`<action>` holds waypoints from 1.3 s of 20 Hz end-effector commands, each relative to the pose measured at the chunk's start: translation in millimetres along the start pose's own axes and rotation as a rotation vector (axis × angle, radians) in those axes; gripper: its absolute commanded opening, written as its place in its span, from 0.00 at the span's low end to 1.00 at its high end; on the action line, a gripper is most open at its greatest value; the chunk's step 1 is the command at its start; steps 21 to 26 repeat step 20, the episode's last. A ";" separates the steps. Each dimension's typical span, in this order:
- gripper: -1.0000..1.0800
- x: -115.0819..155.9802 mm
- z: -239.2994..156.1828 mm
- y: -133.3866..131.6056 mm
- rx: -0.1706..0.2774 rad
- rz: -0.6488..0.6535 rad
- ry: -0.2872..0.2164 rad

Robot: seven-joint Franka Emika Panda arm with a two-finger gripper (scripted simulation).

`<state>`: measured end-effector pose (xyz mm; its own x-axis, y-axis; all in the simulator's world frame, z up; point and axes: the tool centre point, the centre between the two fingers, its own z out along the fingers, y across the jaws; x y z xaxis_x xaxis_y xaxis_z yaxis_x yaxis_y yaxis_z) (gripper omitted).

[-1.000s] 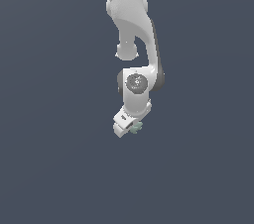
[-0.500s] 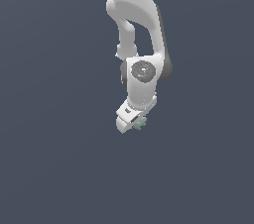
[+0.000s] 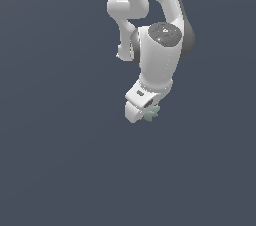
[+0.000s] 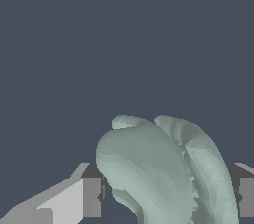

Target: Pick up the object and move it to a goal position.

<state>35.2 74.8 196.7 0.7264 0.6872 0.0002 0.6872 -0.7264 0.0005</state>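
Note:
The object [image 3: 151, 112] is a small pale grey-green lump with jagged lobes. It pokes out beside the tip of my white gripper [image 3: 144, 110] in the exterior view. In the wrist view the object [image 4: 163, 173] fills the space between my two fingers [image 4: 92, 197], which press on it from both sides. The gripper is shut on the object and holds it off the ground. Most of the fingers are hidden behind the hand in the exterior view.
The white arm [image 3: 157, 50] hangs down from above, its wrist tilted toward the exterior view's left. A plain dark blue-grey surface [image 3: 60, 170] lies all around and below.
The arm has risen and shifted toward the exterior view's right, carrying the object with it. The grip has stayed shut on the object.

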 end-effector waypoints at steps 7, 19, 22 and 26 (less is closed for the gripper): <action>0.00 20.7 -79.9 -11.7 0.001 0.000 0.000; 0.00 33.3 -120.2 -15.7 0.001 0.001 0.000; 0.00 33.4 -120.3 -15.7 0.001 0.001 0.000; 0.00 33.4 -120.3 -15.7 0.001 0.001 0.000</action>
